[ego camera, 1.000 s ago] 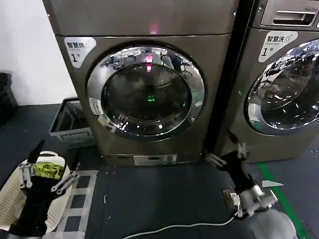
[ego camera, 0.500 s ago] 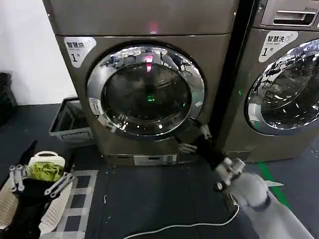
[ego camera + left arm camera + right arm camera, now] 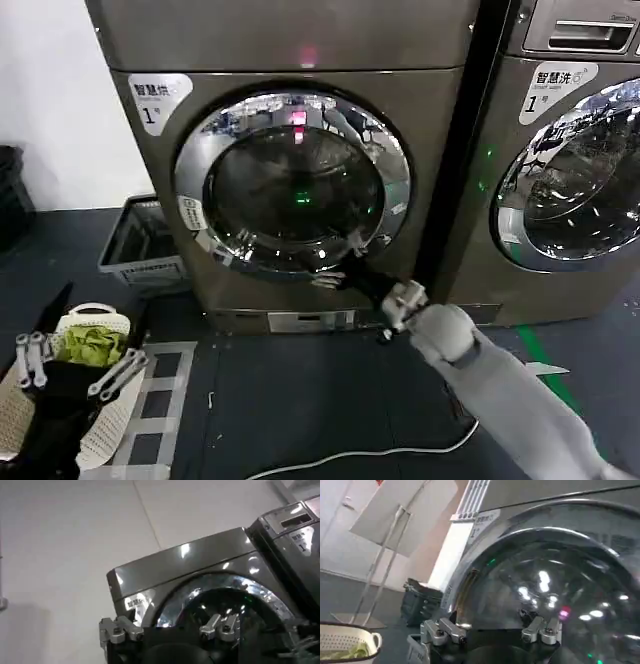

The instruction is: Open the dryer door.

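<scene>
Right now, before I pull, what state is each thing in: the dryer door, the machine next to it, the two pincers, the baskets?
dryer door: shut, flush in its chrome rim.
right pincer: open, at the door's lower rim.
left pincer: open, low above the white basket, idle.
neighbouring machine's door: shut.
white basket: on the floor, holding green cloth.
grey basket: on the floor beside the dryer; contents hidden.
</scene>
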